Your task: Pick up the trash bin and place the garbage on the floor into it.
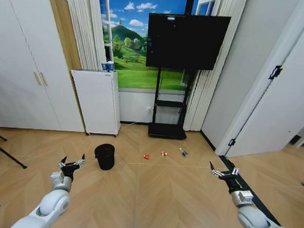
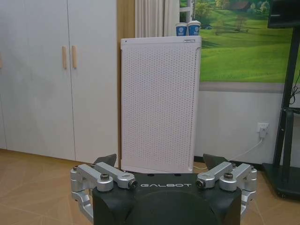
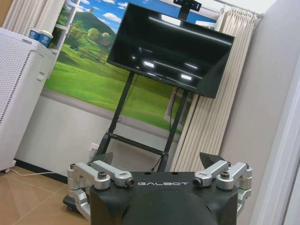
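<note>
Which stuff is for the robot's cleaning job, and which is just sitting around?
For the job: trash bin; garbage; floor; left gripper and right gripper, both open.

Just sitting around: white appliance; cups; TV; wardrobe.

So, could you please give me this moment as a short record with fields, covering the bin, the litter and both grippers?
trash bin: black mesh trash bin, upright on the floor, ahead of the left gripper
garbage: three pieces in a row right of the bin: red-and-white wrapper, second red-and-white wrapper, small bottle
left gripper: left gripper open, empty, raised short of the bin
right gripper: right gripper open, empty, raised, right of the litter
behind: white perforated appliance with two cups on top; TV on stand
</note>
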`<state>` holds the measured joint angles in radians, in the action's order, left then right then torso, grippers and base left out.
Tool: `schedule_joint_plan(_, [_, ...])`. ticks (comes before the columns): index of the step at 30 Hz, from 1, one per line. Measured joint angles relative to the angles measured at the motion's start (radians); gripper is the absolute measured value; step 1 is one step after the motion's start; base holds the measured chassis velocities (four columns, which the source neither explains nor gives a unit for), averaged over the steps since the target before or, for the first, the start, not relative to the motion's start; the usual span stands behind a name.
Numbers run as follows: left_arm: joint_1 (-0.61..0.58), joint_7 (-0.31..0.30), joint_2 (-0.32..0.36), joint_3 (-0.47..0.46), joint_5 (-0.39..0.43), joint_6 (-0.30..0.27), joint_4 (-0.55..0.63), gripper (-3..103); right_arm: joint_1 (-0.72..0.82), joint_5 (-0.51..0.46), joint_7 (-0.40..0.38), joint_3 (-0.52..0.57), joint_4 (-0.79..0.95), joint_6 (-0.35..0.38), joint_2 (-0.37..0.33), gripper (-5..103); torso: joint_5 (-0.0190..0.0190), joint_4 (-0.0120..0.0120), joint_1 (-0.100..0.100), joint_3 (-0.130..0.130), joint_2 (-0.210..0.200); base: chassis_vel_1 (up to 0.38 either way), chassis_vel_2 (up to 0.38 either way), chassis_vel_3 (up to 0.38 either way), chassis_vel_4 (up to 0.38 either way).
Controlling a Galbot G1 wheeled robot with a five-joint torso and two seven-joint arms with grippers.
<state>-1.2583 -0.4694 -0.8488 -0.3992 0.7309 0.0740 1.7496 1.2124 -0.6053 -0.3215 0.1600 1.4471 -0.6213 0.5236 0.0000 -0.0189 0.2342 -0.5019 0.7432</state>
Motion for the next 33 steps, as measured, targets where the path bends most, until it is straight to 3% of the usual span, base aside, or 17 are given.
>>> schedule_joint_plan(20, [-0.009,-0.002,-0.019,0.003,-0.014,0.007,0.007,100,0.006,-0.012,0.057,-0.005,0.001,-0.022,-0.005,100,0.0000,-0.0003,0.000,0.000,0.000,-0.026,0.019,0.025,-0.027])
schedule_joint_plan(33, [-0.010,-0.004,-0.025,0.003,-0.015,0.010,0.010,100,0.009,-0.005,0.064,-0.010,0.016,-0.030,-0.005,100,0.0003,0.0000,0.000,0.000,0.000,-0.225,0.233,0.224,-0.223])
